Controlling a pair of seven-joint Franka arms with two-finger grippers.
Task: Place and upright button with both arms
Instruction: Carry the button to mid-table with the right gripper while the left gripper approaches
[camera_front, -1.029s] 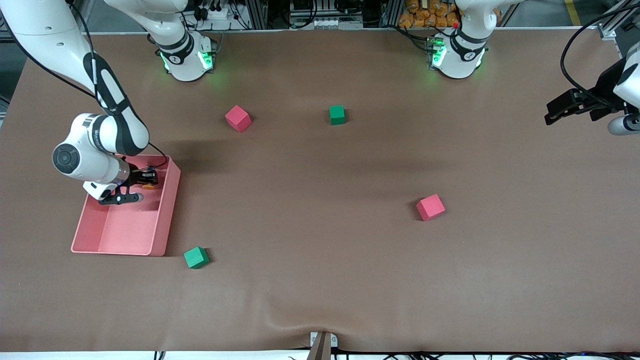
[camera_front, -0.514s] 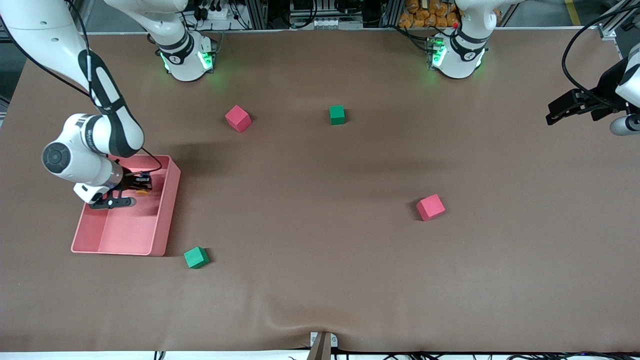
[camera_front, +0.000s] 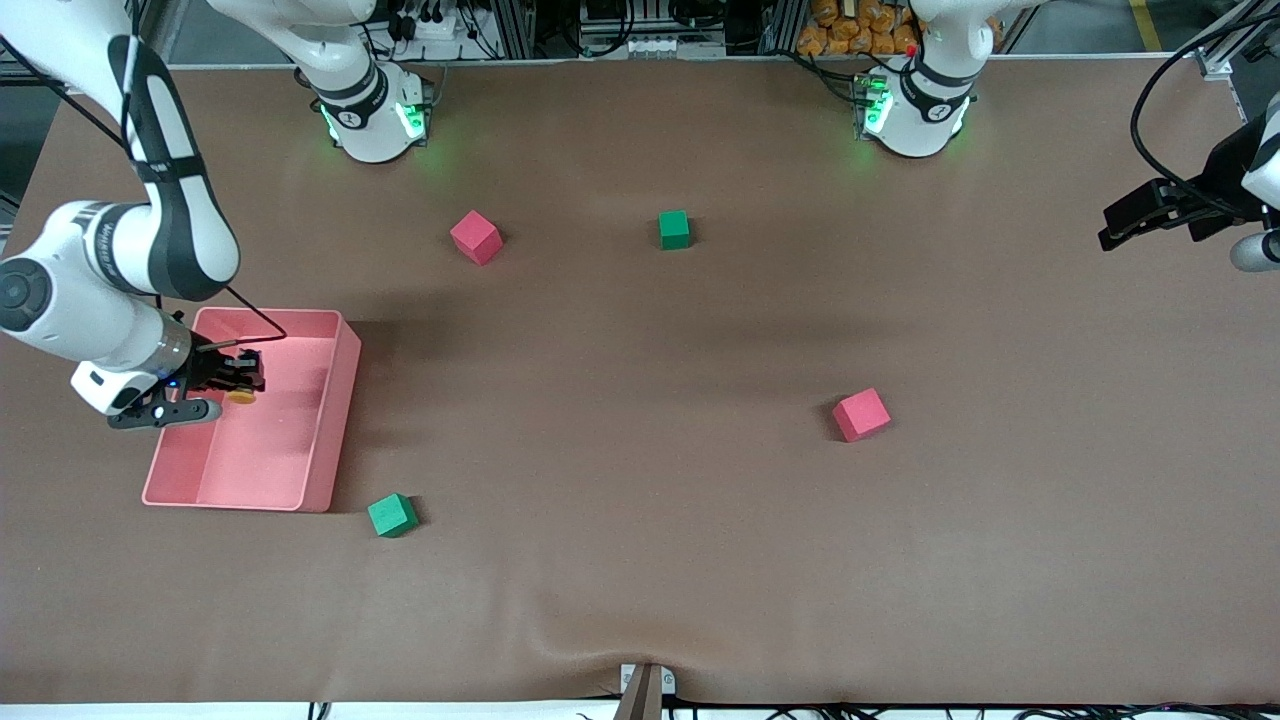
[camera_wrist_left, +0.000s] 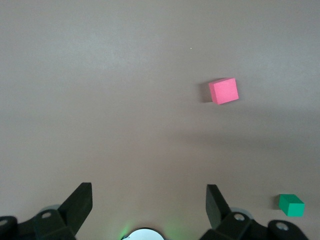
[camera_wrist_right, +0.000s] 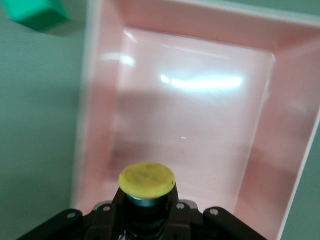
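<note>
Brown desk (camera_front: 640, 560) surface carries scattered cubes and a pink tray (camera_front: 345, 400) at frame left. We note the right pincer (camera_front: 235, 385), clamped on the button (camera_front: 240, 397), has lifted and drifted toward the tray's outer wall since a second ago; extraction appears under way. At far right, the left pincer (camera_front: 1125, 220) waits with fingers (camera_wrist_left: 80, 205) spread, empty.

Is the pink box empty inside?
Empty: the pink box shows only bare floor. The button hangs above it, gripped in the right gripper's jaws.
</note>
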